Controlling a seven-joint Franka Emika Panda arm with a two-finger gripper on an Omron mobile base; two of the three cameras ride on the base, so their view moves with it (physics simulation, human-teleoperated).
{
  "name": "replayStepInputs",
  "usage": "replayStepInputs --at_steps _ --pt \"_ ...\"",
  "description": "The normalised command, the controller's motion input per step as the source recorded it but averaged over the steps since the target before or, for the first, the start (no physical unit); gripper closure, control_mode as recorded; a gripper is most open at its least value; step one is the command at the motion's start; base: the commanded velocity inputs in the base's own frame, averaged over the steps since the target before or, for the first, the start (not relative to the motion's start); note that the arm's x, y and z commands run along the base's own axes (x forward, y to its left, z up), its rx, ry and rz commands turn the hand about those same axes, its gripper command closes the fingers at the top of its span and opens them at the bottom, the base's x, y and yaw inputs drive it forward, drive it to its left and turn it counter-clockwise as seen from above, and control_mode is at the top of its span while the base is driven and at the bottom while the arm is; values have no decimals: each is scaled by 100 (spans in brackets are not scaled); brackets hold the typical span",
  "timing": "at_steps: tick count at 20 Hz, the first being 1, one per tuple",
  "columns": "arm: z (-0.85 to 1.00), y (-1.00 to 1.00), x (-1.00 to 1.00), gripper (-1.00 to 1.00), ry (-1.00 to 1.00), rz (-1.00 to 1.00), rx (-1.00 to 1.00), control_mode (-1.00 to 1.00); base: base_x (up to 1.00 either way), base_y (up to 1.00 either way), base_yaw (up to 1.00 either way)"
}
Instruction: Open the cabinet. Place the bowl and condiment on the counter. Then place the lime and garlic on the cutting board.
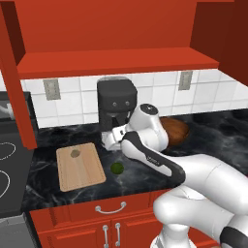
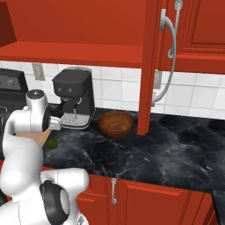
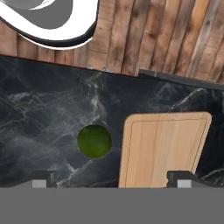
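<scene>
One lime (image 3: 94,141) lies beside the cutting board (image 3: 162,148), pincer (image 3: 111,178) spread above.

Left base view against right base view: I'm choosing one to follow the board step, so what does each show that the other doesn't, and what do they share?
Left base view: the garlic lying on the cutting board, most of the board's top in sight, and part of the stove.

Right base view: the condiment standing on the counter, and the cabinet door swung open with its bar handle.

Both: the lime on the counter beside the board, the bowl, the coffee machine.
</scene>
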Motion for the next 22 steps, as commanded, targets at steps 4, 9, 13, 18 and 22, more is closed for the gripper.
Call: replayStepInputs --at_steps 4,9,13,18,22 --pt "-9 0 0 -100 3 -3 0 -100 0 0 0" --pt "-9 0 0 -100 2 0 0 -100 0 0 0" --pt "0 0 0 -100 1 1 0 -100 0 0 0" --pt "0 0 0 -100 0 3 -2 -100 0 0 0" --pt "-1 0 7 -100 0 3 -3 -100 0 0 0"
